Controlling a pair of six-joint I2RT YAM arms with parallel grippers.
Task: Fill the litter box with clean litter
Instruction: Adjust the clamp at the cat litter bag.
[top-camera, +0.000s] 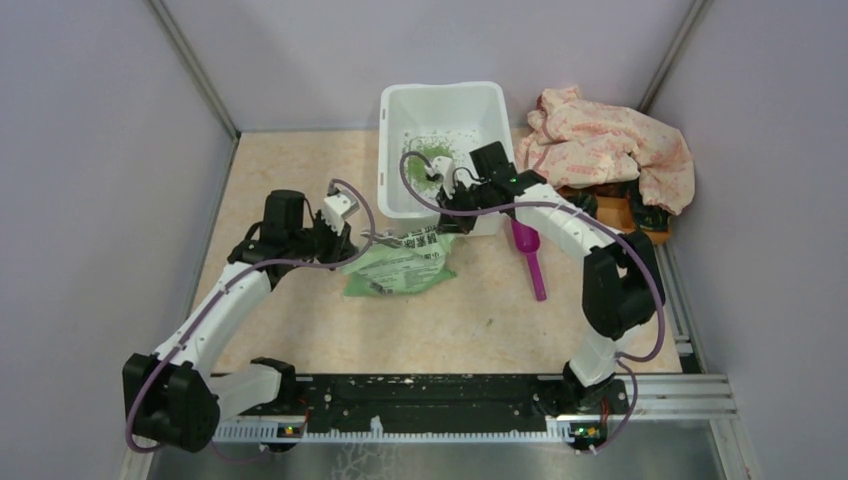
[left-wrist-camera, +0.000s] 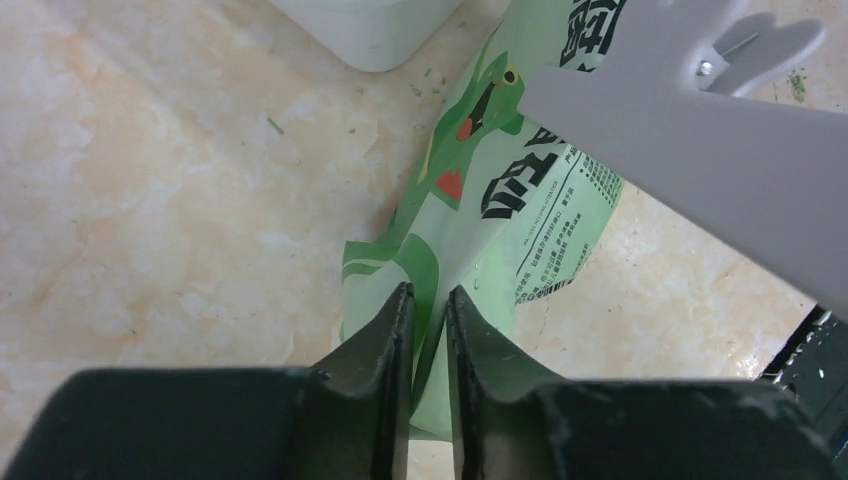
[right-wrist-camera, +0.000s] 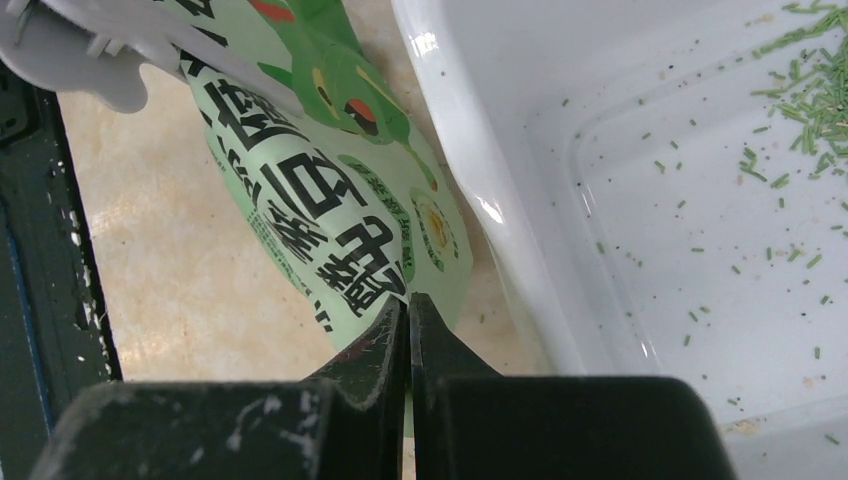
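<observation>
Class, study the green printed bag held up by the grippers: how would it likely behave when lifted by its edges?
The bag is held up and creased, so it is probably floppy and would sag between the left gripper and right gripper pinching it. It looks slack, so likely light. Its smooth film might slip.

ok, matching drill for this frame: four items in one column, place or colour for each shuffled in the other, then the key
Column one:
1. litter box
2. clean litter
3. bag
4. scoop

Column two:
a. magenta, lying on the table to the right of the bag
b. white, at the far end of the table
c. green granules, thinly scattered over the box floor
d. pale green with black print, just in front of the box's near wall

Pairs: 1-b, 2-c, 3-d, 4-a
</observation>
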